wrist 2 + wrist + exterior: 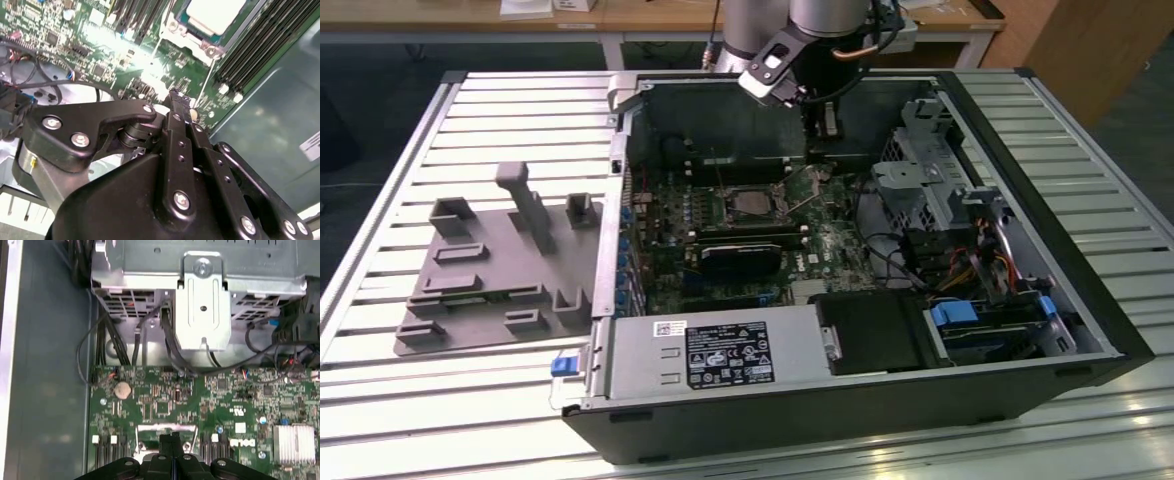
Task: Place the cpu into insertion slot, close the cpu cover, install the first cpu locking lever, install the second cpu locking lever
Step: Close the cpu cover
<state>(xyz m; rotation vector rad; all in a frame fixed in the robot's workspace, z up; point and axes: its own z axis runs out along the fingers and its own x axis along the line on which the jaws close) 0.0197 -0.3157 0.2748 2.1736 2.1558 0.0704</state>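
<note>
The cpu (750,205) lies silver top up in the insertion slot (726,192) on the green motherboard; the second wrist view shows the cpu (215,12) too. The silvery cpu cover (176,29) stands open, swung up off the chip. A thin lever rod (210,77) runs from the socket corner towards my fingertips. My gripper (825,150) reaches down into the case just beyond the slot, towards the exterior view's right. In both wrist views the gripper (177,97) (172,437) has its black fingers pressed together. I cannot tell whether they touch the rod.
The open case lies on a slatted table (414,400). A grey fixture plate (494,270) sits at the exterior view's left. Inside are a power supply (707,355), a black card (740,262), a drive cage (202,305), loose cables (170,350) and long memory slots (260,45).
</note>
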